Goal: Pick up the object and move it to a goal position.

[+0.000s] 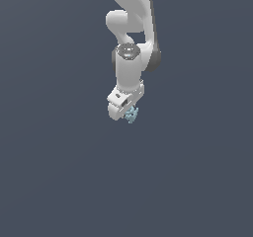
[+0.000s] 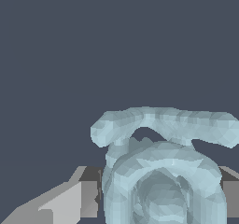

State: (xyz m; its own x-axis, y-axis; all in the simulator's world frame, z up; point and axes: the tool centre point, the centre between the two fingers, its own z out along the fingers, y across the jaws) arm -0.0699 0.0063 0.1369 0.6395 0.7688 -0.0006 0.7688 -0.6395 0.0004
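The gripper (image 1: pixel 129 113) hangs below the white arm (image 1: pixel 129 68) in the exterior view, pointing down and a little toward that view's right, with the object (image 1: pixel 132 115) at its tip. The object is a tiny pale cyan-blue piece, knobby and irregular, far smaller than the gripper, and it sticks out just past the white gripper body. All around is a flat, dark blue-grey ground (image 1: pixel 59 172) — the object shows against it with no shadow or contact to say whether it is lifted off the ground.

In the wrist view the object (image 2: pixel 163 171) fills the near part of the picture: a rounded, ring-like lump with a hollow middle, and beyond it a curved bar with blunt ends reaching out to both sides. A grey finger (image 2: pixel 70 197) sits hard against one flank of the ring, and the edge of a second finger (image 2: pixel 229 190) shows at the other flank. The fingers are closed in on the object from both sides — it is gripped between them, with the ring part between the pads and the bar clear of them
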